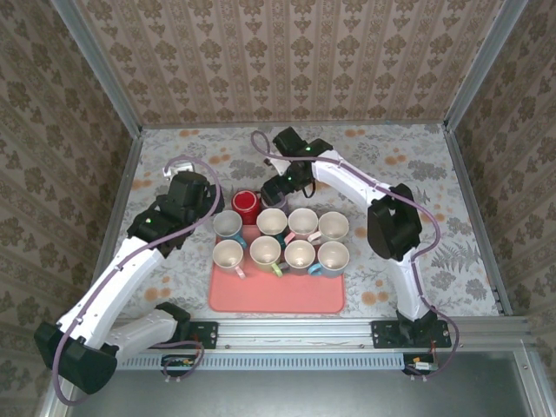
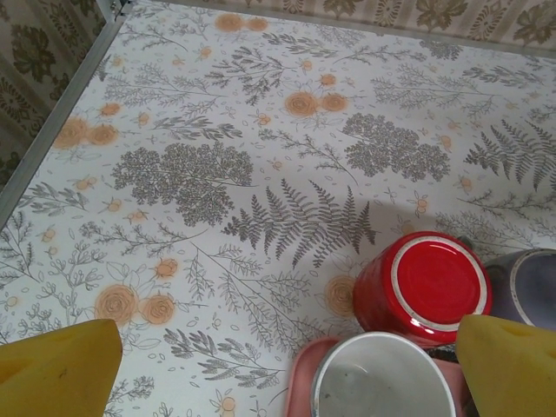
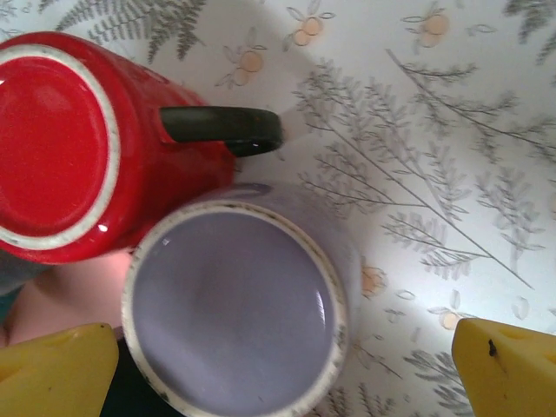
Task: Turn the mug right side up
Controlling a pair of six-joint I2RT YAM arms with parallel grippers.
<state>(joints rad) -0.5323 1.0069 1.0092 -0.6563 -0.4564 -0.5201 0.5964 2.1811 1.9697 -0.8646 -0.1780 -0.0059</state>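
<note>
Count: one red mug, eight pale mugs standing mouth up in two rows of four at one pink tray, two arms, all on one flower-patterned bench.
Left jaws: wide apart and holding nothing; the wrist view has one yellow pad in each lower corner, with bare bench ahead of the left one.
Red mug, from the left jaws: ahead of them and over toward their right pad, on the bench just past the tray's far left corner. A white mug stands nearer, between the pads.
Red mug, pose: upside down, with the white-ringed base facing up and the mouth on the bench. Its long axis is upright.
Red mug, handle: the dark handle lies level and points toward the side of the right jaws' right pad.
Right jaws: apart and gripping nothing, with the yellow pads in both lower corners of the wrist view.
Red mug, from the right jaws: ahead and to their left, touching or just beside a lavender mug.
Lavender mug: upside down between the right jaws, nearer their left pad, with open bench between it and the right pad.
</note>
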